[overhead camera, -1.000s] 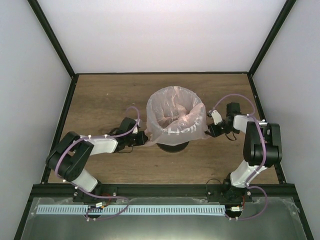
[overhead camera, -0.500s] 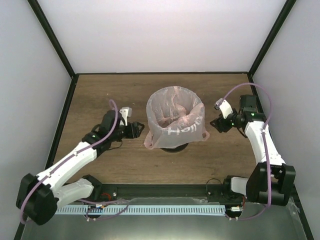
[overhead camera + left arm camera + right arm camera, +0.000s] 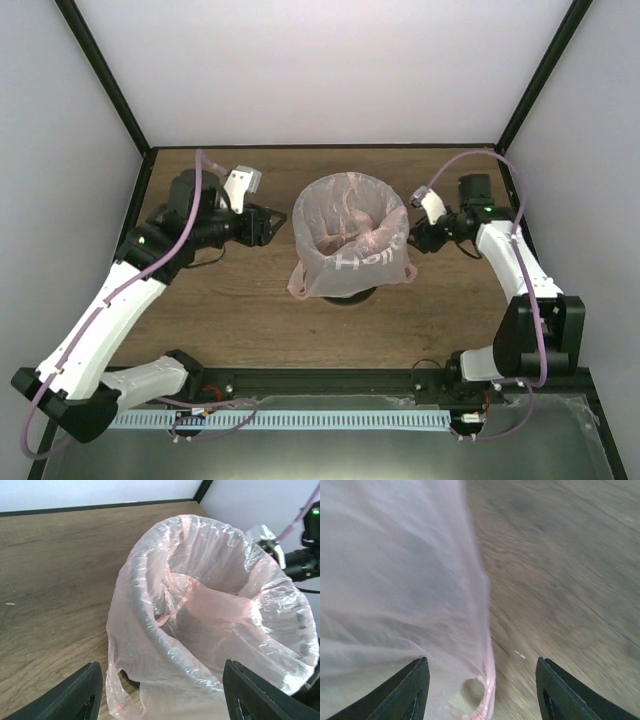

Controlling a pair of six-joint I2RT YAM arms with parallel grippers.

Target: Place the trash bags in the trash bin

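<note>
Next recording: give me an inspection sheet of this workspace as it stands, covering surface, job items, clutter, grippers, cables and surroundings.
Surface: brown wood-grain table, a few small white marks, no spills seen.
Job's things: pink bag lines the bin, its mouth folded over the rim; only the bin's dark base shows.
Clutter: nothing seen.
Grippers: left gripper open, empty, short of the bag's left side; right gripper open at the bag's right side, the bag's lower edge below its spread fingers, not clamped.
Cables: purple cable looped along each arm, no snag seen.
Surroundings: white walls, black frame posts.
</note>
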